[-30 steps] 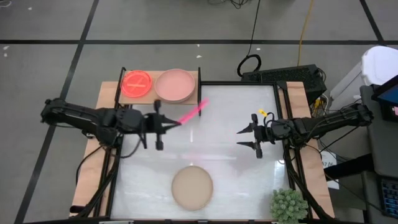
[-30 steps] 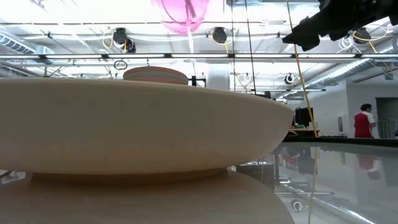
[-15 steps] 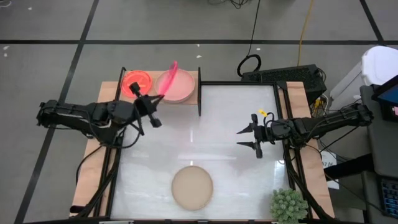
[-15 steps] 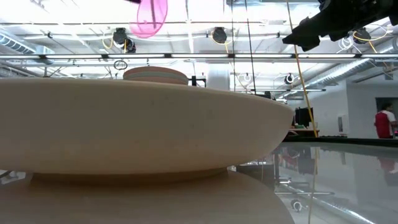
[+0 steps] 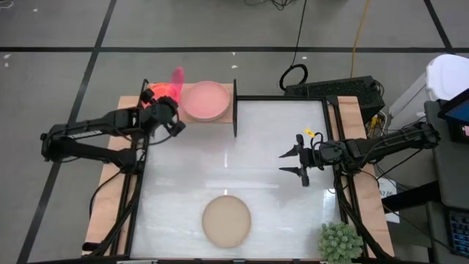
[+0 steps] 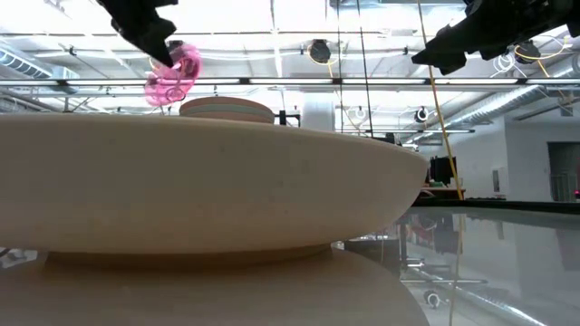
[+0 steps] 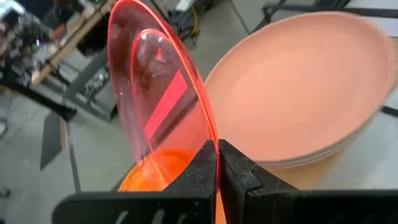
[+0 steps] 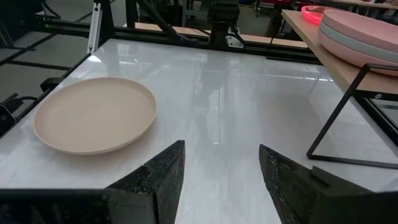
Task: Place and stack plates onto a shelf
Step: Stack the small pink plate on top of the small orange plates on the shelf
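My left gripper [image 5: 171,99] is over the shelf's [image 5: 229,89] left end, shut on a small translucent pink plate [image 7: 155,106] that stands on edge. Right under it, small orange plates [image 7: 158,171] lie on the shelf, next to a stack of larger dusty-pink plates [image 5: 206,100]. A beige plate [image 5: 226,220] rests flat on the table near its front edge. My right gripper [image 5: 297,163] hangs open above the table's right half, holding nothing. My left gripper pinches the pink plate's rim [image 7: 214,144] between its two fingers, at the edge nearest the wrist. The fingers slant down toward the shelf from the table's near left. The plate stands on edge beyond the fingertips, tilted, just over the orange plates; whether it touches them I cannot tell.
A spiky green plant [image 5: 341,242] stands at the near right corner. The shelf's black frame post [image 5: 234,110] rises at the table's far edge. In the low view the beige plate [image 6: 208,181] fills the foreground.
My left gripper has swung from over the table's left middle toward the far left, to the shelf, turning as it went. The pink plate has gone with it, held on edge and clear of the table, and is now over the orange plates.
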Controlling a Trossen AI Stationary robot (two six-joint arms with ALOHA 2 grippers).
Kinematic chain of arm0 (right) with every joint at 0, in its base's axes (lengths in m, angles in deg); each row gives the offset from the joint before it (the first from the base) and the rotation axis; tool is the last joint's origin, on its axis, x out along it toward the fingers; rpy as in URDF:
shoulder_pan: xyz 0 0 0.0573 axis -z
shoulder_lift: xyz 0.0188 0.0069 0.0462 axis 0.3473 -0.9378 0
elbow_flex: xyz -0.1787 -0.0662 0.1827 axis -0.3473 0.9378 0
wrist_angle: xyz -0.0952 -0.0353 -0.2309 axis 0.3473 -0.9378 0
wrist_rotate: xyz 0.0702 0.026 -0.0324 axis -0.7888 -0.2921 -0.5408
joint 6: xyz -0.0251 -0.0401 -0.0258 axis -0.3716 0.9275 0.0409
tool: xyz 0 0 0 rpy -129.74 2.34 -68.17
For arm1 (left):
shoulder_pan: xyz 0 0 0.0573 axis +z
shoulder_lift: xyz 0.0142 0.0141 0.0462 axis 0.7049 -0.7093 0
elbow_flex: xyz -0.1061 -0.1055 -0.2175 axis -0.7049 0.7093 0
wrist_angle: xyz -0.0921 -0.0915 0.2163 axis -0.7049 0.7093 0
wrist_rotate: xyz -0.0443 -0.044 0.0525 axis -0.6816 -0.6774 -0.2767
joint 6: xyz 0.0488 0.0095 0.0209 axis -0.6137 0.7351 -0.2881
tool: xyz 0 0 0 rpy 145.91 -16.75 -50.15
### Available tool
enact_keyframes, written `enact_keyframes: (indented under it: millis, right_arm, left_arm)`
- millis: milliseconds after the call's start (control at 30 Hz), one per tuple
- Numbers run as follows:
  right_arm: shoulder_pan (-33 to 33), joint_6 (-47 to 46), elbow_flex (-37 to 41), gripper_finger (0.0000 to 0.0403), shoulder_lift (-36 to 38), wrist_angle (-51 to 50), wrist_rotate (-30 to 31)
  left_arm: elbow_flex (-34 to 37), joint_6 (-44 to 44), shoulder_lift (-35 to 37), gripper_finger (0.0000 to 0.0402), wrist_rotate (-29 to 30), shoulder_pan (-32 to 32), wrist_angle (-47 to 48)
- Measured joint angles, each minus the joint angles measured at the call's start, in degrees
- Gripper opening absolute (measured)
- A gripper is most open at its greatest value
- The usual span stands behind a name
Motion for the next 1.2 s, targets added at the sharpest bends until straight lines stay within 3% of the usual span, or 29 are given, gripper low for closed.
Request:
enact_keyframes:
  millis: [400,1000,1200]
  right_arm:
    - [0.0,0.02,0.0,0.019,0.0,0.0,0.0]
    - [0.0,0.04,0.0,0.019,0.0,-0.04,0.0]
    - [0.0,0.04,0.0,0.019,0.0,-0.07,0.0]
  left_arm:
    - [0.0,-1.37,-5.16,0.0005,-4.37,8.45,3.81]
    - [0.0,-1.19,-14.14,0.0006,-0.26,8.68,14.02]
    - [0.0,1.76,-14.14,0.0033,-0.26,8.68,17.34]
